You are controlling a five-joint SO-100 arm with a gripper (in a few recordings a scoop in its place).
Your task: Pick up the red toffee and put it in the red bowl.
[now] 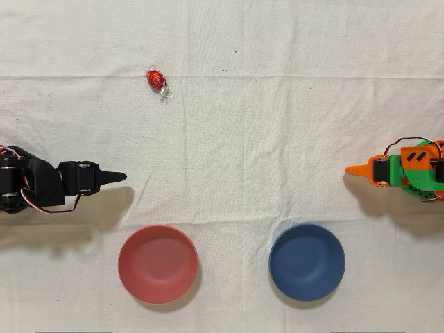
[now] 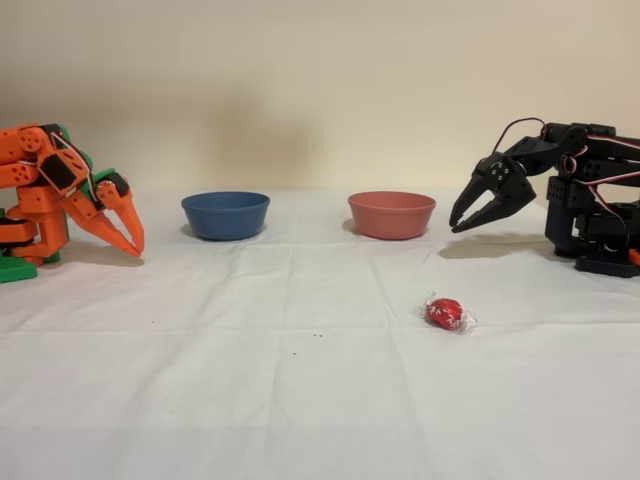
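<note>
Toffee (image 2: 444,313) lies alone on the bench (image 2: 250,400), nearest the fixed camera, well in front of the red bowl (image 2: 391,214). Nothing is grasped yet; the reach is the step at hand. Gripper (image 2: 462,222), jaws shut and empty, hangs beside the bowl. It must swing forward and descend; open cloth all around, no edge near.

Shiny red toffee (image 1: 155,79); salmon-red bowl (image 1: 157,263); blue bowl (image 1: 306,261); white cloth (image 1: 277,125).

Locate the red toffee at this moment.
The red toffee lies on the white cloth, upper left in the overhead view, apart from the red bowl and the black arm's claw.
</note>
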